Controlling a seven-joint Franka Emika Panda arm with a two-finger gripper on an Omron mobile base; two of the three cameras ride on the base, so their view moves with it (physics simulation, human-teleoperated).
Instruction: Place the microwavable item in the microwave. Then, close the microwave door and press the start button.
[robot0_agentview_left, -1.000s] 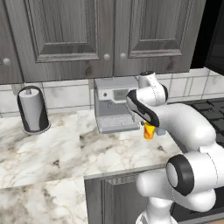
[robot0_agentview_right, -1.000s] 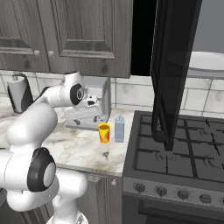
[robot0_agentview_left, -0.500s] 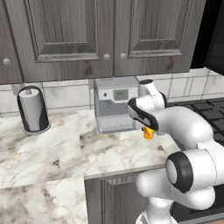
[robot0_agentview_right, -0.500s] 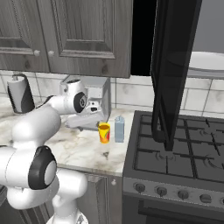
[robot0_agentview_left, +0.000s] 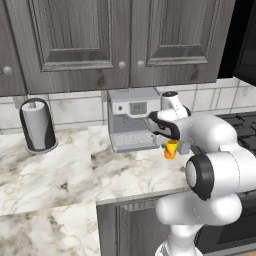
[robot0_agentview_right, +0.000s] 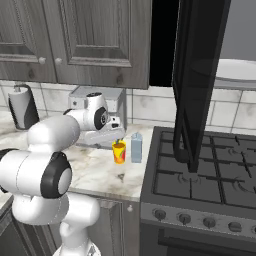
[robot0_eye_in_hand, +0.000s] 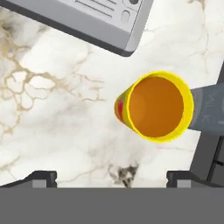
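Claw (robot0_eye_in_hand: 112, 177): we record it spread to its full width, holding nothing, poised above the yellow cup (robot0_eye_in_hand: 154, 106). Yellow cup: upright on the marble desk (robot0_eye_in_hand: 57, 118), its mouth seen from above, just in front of the silver-grey coffee machine (robot0_agentview_left: 131, 119) and just beside the pale blue carton (robot0_agentview_right: 136, 147). Microwave door (robot0_agentview_right: 196, 75): we note it swung open above the stove (robot0_agentview_right: 210, 175). Paper towel roll (robot0_agentview_left: 37, 125): well apart, far along the desk.

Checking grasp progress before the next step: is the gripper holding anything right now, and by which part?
Nothing is held. The gripper is open above the yellow cup, which stands free on the marble counter.
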